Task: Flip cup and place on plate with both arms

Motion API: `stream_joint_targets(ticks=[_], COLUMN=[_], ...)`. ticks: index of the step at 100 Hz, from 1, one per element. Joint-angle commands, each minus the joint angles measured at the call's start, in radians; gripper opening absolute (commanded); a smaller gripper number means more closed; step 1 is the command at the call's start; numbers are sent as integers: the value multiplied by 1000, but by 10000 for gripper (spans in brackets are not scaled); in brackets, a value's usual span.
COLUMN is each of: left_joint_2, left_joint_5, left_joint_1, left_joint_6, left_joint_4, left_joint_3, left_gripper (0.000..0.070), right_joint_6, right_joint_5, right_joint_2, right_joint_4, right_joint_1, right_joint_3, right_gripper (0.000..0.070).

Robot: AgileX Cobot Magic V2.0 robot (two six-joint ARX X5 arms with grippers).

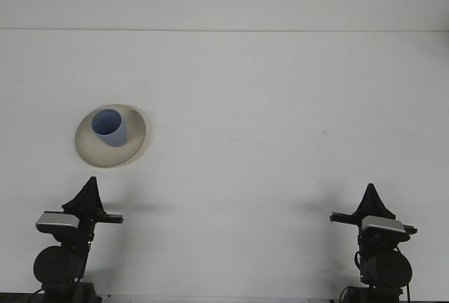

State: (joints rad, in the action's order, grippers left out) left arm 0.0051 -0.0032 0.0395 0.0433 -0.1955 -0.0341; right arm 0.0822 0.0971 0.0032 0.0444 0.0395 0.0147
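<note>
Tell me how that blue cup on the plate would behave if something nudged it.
The blue cup stands mouth up on the cream plate, so it probably tips rather than rolls. It looks small and thin-walled, likely light. The plate seems smooth, so the cup may slide first.

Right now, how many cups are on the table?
1. A blue cup stands mouth-up on the beige plate, at the table's left side ahead of the left gripper. None appear hidden.
</note>
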Motion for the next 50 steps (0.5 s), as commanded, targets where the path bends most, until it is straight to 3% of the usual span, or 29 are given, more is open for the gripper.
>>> stream_joint_targets(ticks=[1, 50], left_joint_2=[-2, -2], left_joint_5=[1, 1], left_joint_1=[-1, -1], left_joint_6=[2, 2], left_joint_4=[-15, -15], left_joint_3=[20, 20], left_gripper=[12, 12], right_joint_6=[-1, -1], right_joint_5=[-3, -3], right_joint_2=[-2, -2], right_joint_4=[18, 23], right_joint_1=[0, 0], right_joint_3=[-2, -2], right_gripper=[0, 0])
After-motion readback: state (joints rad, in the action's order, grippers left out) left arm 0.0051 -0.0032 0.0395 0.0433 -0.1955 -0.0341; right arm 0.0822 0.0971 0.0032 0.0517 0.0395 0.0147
